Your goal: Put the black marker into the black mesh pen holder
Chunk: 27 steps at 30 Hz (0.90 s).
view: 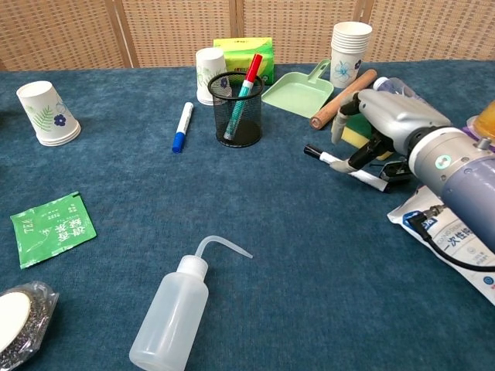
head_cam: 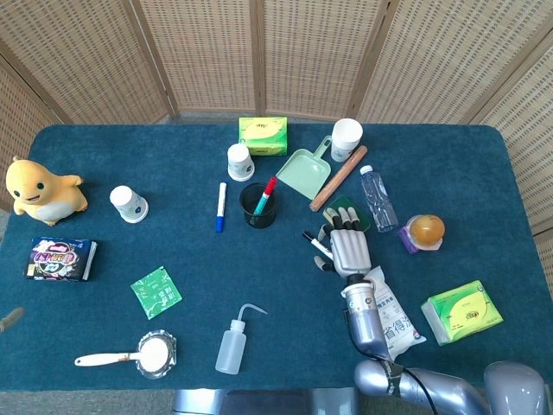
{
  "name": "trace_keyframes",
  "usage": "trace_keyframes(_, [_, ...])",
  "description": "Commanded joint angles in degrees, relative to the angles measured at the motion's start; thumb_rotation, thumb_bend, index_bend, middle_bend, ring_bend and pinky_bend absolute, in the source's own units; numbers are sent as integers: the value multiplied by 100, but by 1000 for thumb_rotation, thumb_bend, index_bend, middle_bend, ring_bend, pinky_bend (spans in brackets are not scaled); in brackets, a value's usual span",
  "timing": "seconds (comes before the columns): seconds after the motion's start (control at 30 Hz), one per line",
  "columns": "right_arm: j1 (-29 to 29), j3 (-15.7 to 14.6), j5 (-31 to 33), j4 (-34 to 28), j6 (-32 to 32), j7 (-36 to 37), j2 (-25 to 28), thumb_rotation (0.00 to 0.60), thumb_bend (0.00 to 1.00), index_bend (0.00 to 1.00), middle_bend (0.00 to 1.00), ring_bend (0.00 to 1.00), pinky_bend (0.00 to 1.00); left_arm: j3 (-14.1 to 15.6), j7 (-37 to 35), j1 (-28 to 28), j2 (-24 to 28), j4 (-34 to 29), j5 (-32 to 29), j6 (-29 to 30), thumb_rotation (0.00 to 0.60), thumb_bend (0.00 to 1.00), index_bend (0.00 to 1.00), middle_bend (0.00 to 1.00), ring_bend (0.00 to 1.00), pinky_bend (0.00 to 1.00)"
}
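The black marker (view: 334, 161), white-bodied with a black cap, lies flat on the blue cloth right of the black mesh pen holder (view: 237, 108). The holder stands upright with a red-capped pen in it; in the head view the holder (head_cam: 257, 206) is left of the marker (head_cam: 313, 241). My right hand (view: 384, 124) hovers over the marker's right half, fingers reaching forward across it toward the sponge, thumb close to its barrel. I cannot see a firm grip. The same right hand (head_cam: 346, 245) covers only the right end of the marker from above. My left hand is out of sight but for a fingertip at the left edge of the head view.
A blue marker (view: 182, 127), paper cups (view: 211, 74), a green dustpan (view: 302, 93), a wooden rod (view: 342, 99), a sponge (view: 354, 133) and a binder clip (view: 396, 170) crowd around the holder. A white packet (view: 452, 232) lies under my right forearm. A squeeze bottle (view: 176, 313) lies near the front.
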Motion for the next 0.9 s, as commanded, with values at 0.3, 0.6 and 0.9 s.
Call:
trace_keyframes(0.3, [73, 45, 267, 263, -44, -105, -72, 600, 278, 444, 0, 0, 0, 5, -103, 7, 37, 33, 17, 8, 600, 46, 49, 0, 0, 0])
trace_keyframes(0.6, [67, 52, 416, 317, -66, -116, 10, 600, 280, 444, 0, 0, 0, 13, -110, 2, 43, 32, 37, -4, 600, 46, 49, 0, 0, 0])
trace_keyframes(0.9, [79, -3, 520, 445, -108, -116, -57, 600, 280, 449, 0, 0, 0, 18, -103, 5, 40, 31, 42, -1, 600, 45, 49, 0, 0, 0])
